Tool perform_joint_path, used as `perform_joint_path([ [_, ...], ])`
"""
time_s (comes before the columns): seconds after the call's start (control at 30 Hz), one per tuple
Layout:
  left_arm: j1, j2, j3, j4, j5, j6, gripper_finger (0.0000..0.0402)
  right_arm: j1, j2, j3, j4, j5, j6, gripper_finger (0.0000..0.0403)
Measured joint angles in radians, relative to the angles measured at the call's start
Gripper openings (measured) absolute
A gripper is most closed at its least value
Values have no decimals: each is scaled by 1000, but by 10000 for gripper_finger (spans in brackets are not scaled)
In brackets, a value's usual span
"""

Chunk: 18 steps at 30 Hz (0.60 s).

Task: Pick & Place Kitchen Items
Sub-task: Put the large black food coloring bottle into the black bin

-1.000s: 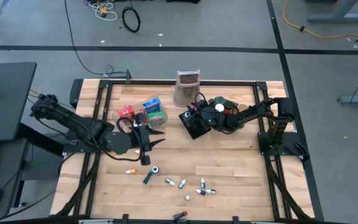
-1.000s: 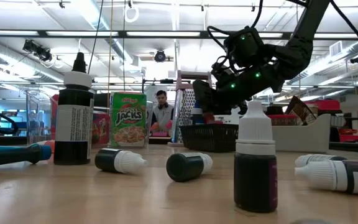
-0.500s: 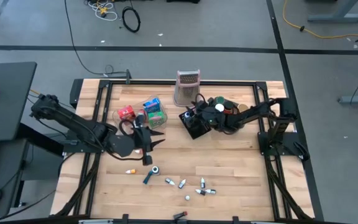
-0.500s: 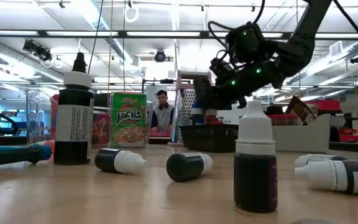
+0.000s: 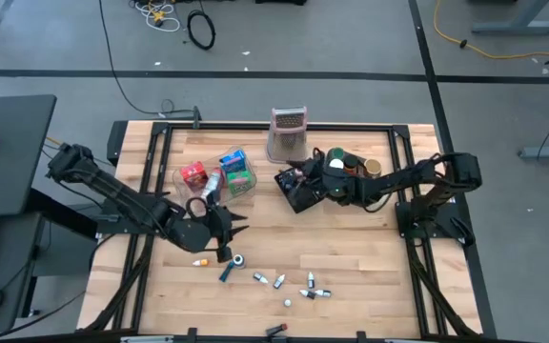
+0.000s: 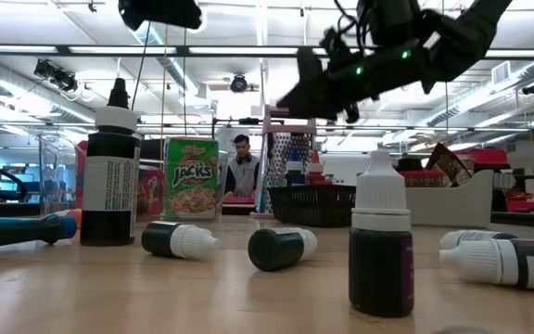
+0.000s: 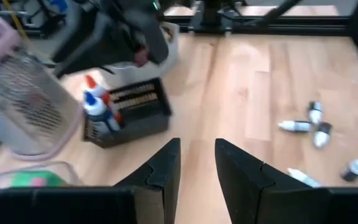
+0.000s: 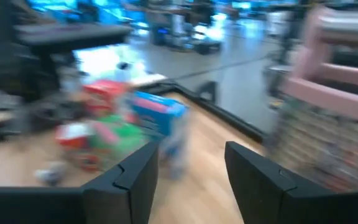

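Black mesh basket holds bottles below the empty right gripper.

The red, blue and green packets are smeared by blur in the right wrist view; labels cannot be read.

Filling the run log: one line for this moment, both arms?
left gripper: open, empty, above bare table | right gripper: open, empty, raised by black basket | glue bottles: in basket | vials: loose on table

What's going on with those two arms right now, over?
Left end effector open, empty, above bare table. Right end effector open, empty, over black basket. Nothing blocking.
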Motion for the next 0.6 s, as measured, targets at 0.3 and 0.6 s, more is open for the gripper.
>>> perform_joint_path([
  [0.3, -56, 0, -267, 376, 64, 119, 110, 39, -20, 0, -7, -100, 0, 194],
  [0.6, -52, 0, -487, 804, 258, 141, 110, 39, -19, 0, -17, -98, 0, 194],
])
